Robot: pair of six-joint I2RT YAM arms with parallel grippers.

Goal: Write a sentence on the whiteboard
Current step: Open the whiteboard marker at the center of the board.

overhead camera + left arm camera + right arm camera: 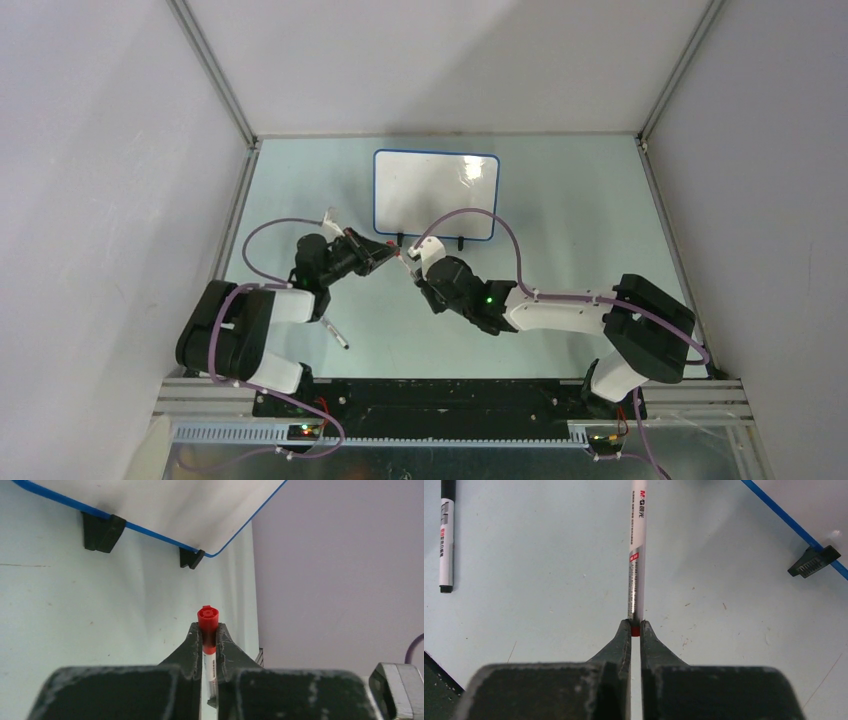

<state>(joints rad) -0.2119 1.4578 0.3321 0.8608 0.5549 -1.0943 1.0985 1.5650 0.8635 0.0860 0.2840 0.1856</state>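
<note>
L arm: folded at elbow, forearm reaching right toward table [560, 200] ctr.
L end effector [209, 636]: clamped on red-capped marker [208, 619], cap protruding past fingertips.
R arm: stretched left, low over table, wrist nearly tip-to-tip w/ L.
R end effector [635, 628]: closed on red end of white marker barrel [637, 545], barrel pointing away.
Whiteboard [436, 195]: standing on two black clip feet, rear ctr of table, just beyond both tips.
</note>
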